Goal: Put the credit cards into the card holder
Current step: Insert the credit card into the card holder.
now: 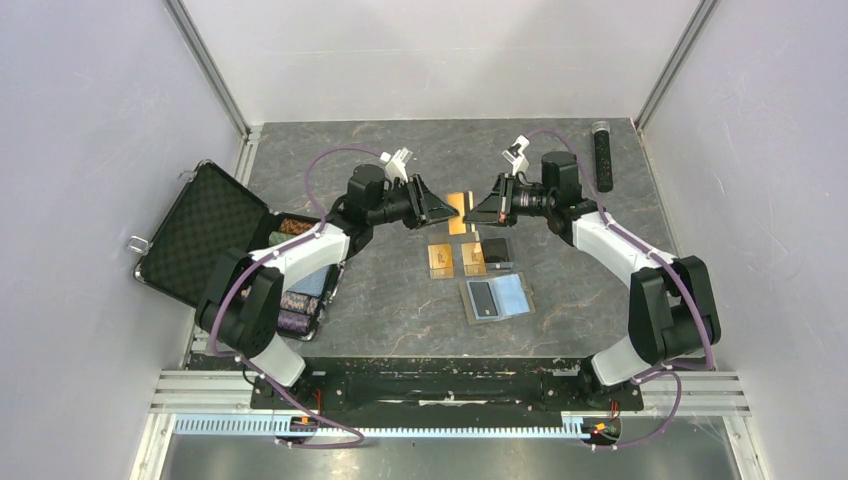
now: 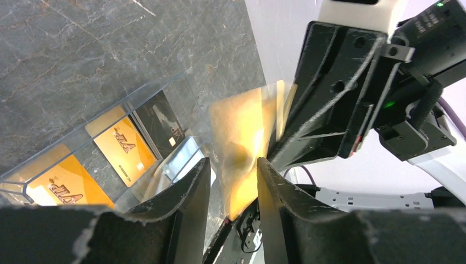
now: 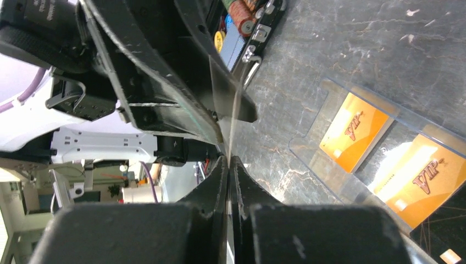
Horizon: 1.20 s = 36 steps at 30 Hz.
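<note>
We count three orange-gold cards. One card (image 2: 242,126) hangs in the air where the two grippers meet. The right gripper (image 3: 228,165) is clamped tight on one edge of it. The left gripper (image 2: 233,163) has its jaws part way apart, one on each side of the card, and we cannot tell whether they press on it.

The other two cards, one (image 1: 440,260) and the other (image 1: 473,258), lie flat side by side below the jaws, toward the arm bases. They are at a single clear plastic box (image 2: 110,116), and we cannot tell whether they lie in it or under it. One black card (image 2: 165,118) lies just beside them.

The one card holder (image 1: 510,296) lies open, its light blue inside up, past the two flat cards from the jaws. One black chip case (image 1: 200,235) stands open, well off behind the left gripper.
</note>
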Motion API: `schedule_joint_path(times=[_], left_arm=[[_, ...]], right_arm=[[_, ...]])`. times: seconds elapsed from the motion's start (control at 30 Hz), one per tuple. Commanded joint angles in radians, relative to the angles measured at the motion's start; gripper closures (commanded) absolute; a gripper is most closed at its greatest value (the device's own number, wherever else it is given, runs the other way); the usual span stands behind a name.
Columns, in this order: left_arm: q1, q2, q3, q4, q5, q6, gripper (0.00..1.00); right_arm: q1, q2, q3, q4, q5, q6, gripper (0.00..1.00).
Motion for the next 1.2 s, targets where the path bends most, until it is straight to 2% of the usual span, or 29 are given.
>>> schedule_joint_path(times=[0.0, 0.13, 0.17, 0.2, 0.33, 0.5, 0.53, 0.57, 0.7, 0.8, 0.87, 1.0, 1.17], left_arm=[[-0.021, -0.015, 0.020, -0.097, -0.028, 0.018, 0.57], [-0.021, -0.019, 0.021, -0.116, -0.030, 0.030, 0.57], [-0.021, -0.018, 0.020, -0.105, -0.025, 0.027, 0.57], [-0.021, -0.018, 0.016, -0.085, -0.018, 0.021, 0.58], [-0.020, -0.018, -0.021, 0.076, 0.029, -0.042, 0.65], [-0.019, -0.017, -0.055, 0.222, 0.076, -0.103, 0.90], [-0.020, -0.018, -0.056, 0.227, 0.082, -0.103, 0.96], [-0.020, -0.018, -0.055, 0.226, 0.084, -0.104, 0.98], [-0.021, -0.027, -0.060, 0.195, 0.079, -0.089, 0.98], [-0.024, -0.042, -0.060, 0.121, 0.054, -0.053, 0.98], [-0.028, -0.056, -0.060, 0.047, 0.019, -0.021, 0.98], [-0.055, -0.072, -0.068, -0.077, -0.063, 0.015, 0.98], [-0.116, -0.067, -0.092, -0.114, -0.118, 0.015, 0.98]], right_arm=[[0.016, -0.042, -0.001, 0.115, -0.077, 0.040, 1.00], [0.016, -0.047, -0.004, 0.127, -0.081, 0.053, 1.00], [0.016, -0.326, -0.007, 0.134, -0.085, 0.059, 1.00], [0.016, -0.048, -0.014, 0.142, -0.090, 0.063, 1.00], [0.016, -0.041, -0.042, 0.154, -0.095, 0.065, 1.00], [0.016, -0.042, -0.068, 0.155, -0.087, 0.060, 0.94], [0.016, -0.039, -0.073, 0.156, -0.083, 0.059, 0.90], [0.015, -0.038, -0.078, 0.156, -0.080, 0.058, 0.85], [0.010, -0.043, -0.099, 0.123, -0.047, 0.022, 0.60], [0.000, -0.056, -0.094, -0.023, 0.030, -0.090, 0.46], [-0.012, -0.063, -0.084, -0.181, 0.110, -0.192, 0.37], [-0.039, -0.082, -0.077, -0.390, 0.293, -0.345, 0.26], [-0.087, -0.148, -0.128, -0.515, 0.477, -0.432, 0.18]])
